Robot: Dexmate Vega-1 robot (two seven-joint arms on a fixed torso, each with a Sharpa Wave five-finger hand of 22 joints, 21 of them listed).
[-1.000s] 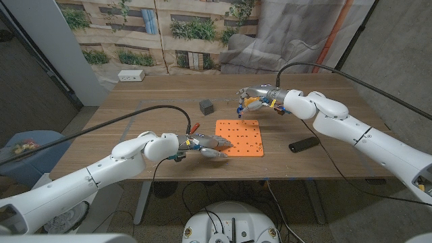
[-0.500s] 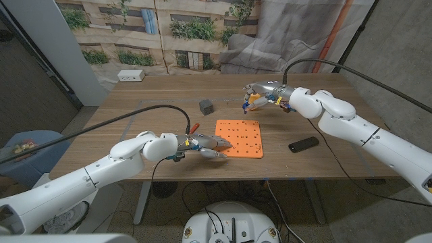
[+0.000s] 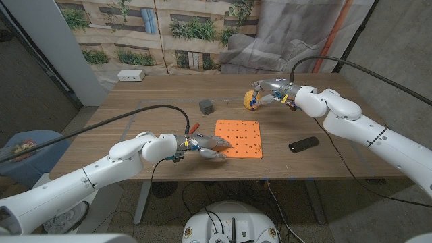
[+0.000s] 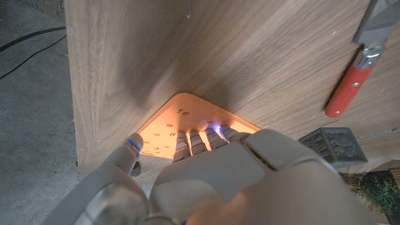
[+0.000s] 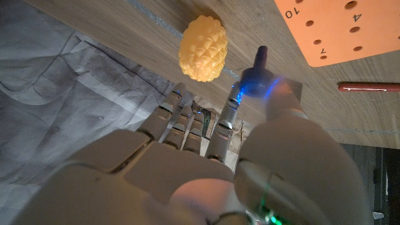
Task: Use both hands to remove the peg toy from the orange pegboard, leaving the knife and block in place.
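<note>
Beyond pegboard (image 3: 239, 138) edge, peg toy (image 3: 252, 100) freed

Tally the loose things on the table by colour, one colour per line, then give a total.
Orange: 1, the pegboard
Yellow: 1, the pineapple toy
Red-handled: 1, the knife
Grey: 1, the block
Black: 1, the phone
White: 1, the power strip
Total: 6

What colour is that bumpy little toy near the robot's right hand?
Yellow, with a knobbly pineapple-like surface. The pineapple toy shows best in the right wrist view.
</note>
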